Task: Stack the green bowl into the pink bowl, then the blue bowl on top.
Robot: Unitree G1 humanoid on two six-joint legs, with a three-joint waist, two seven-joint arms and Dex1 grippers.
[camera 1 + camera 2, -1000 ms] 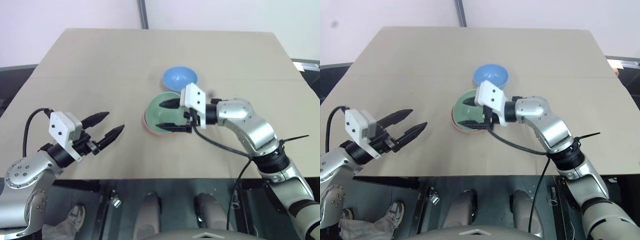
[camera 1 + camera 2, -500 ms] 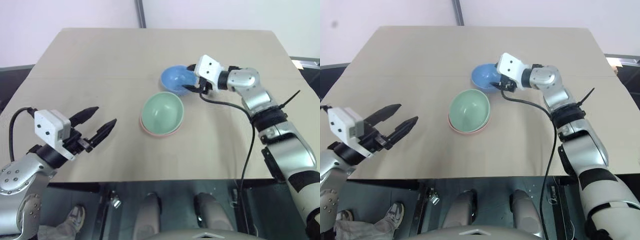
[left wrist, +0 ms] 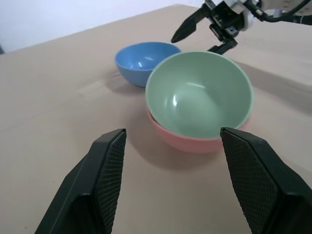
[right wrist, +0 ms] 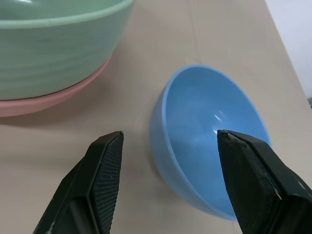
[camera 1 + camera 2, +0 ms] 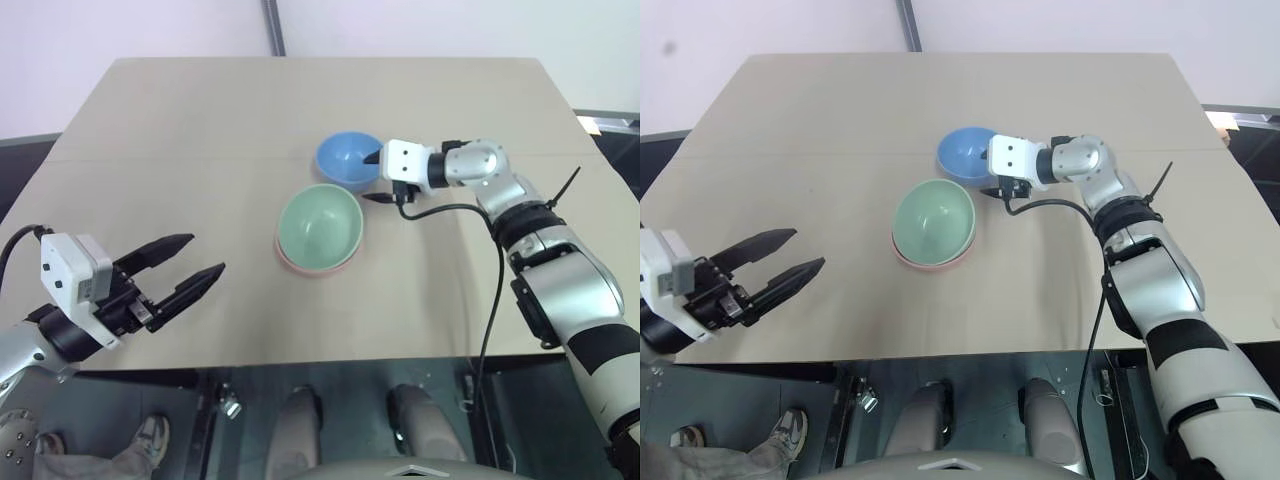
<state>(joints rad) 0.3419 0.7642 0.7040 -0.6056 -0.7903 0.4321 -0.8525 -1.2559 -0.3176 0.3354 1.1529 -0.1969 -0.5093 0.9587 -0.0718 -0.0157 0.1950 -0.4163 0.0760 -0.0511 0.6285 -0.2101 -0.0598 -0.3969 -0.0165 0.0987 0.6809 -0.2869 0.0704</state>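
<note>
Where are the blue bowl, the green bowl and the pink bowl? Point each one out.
blue bowl [image 5: 345,157]: left eye view, on its inner floor.
green bowl [image 5: 318,224]: left eye view, on the middle of its inside.
pink bowl [image 3: 187,142]: left wrist view, on its outer wall under the green bowl.

Head stereo pair: high, facing forward-down over table [image 5: 200,120] | left wrist: low, near, level | right wrist: close, tilted down | shared: blue bowl [image 4: 209,141], frame centre.
</note>
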